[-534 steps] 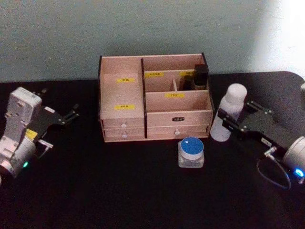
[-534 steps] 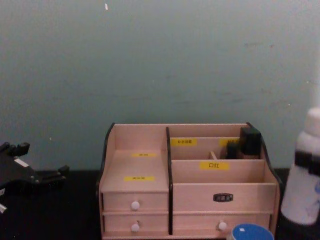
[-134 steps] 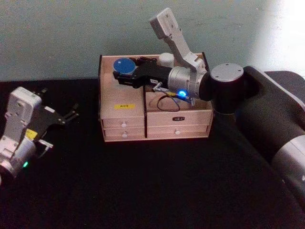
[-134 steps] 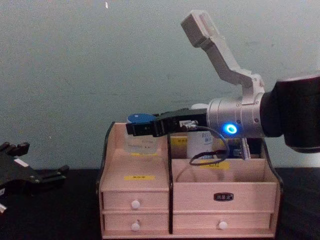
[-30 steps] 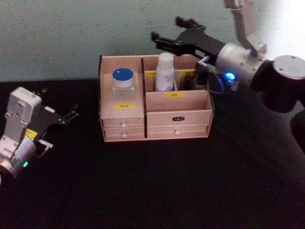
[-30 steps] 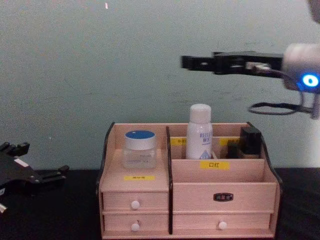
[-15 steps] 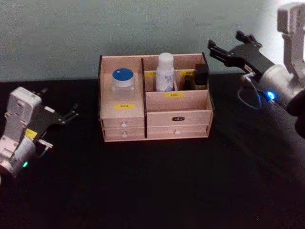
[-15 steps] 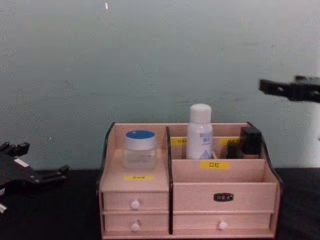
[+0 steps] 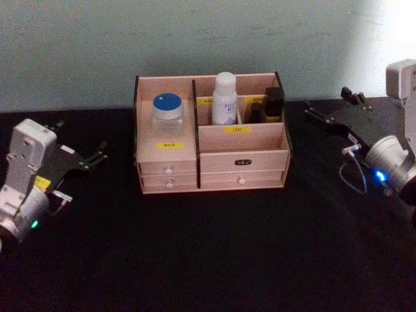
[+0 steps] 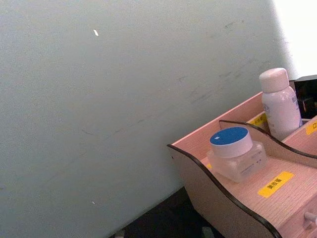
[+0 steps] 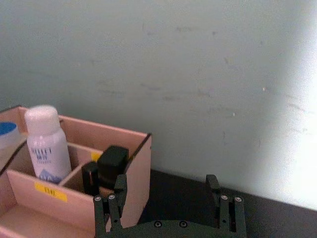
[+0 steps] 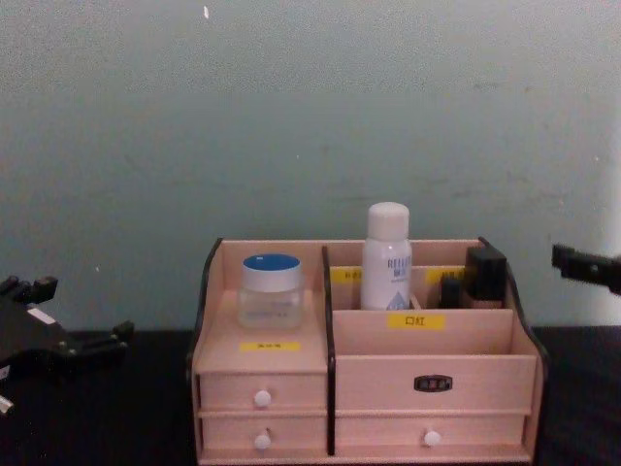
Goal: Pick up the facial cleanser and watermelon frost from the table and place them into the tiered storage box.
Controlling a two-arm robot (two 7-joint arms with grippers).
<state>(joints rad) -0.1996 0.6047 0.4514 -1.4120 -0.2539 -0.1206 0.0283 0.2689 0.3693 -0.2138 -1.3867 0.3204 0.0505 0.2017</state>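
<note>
The facial cleanser, a tall white bottle, stands upright in a back compartment of the tiered storage box. The watermelon frost, a squat jar with a blue lid, sits on the box's left upper shelf. Both also appear in the chest view, cleanser and jar. My right gripper hovers to the right of the box, open and empty, its fingers spread in the right wrist view. My left gripper rests parked at the far left, open.
A dark block and a smaller dark item occupy the box's back right compartment. The box has small white-knobbed drawers in front. The black table spreads in front of the box. A pale wall stands close behind.
My right gripper has swung away from the box, rightward and down, with nothing in it. The bottle and the jar stay put in the box. The left arm has not moved.
</note>
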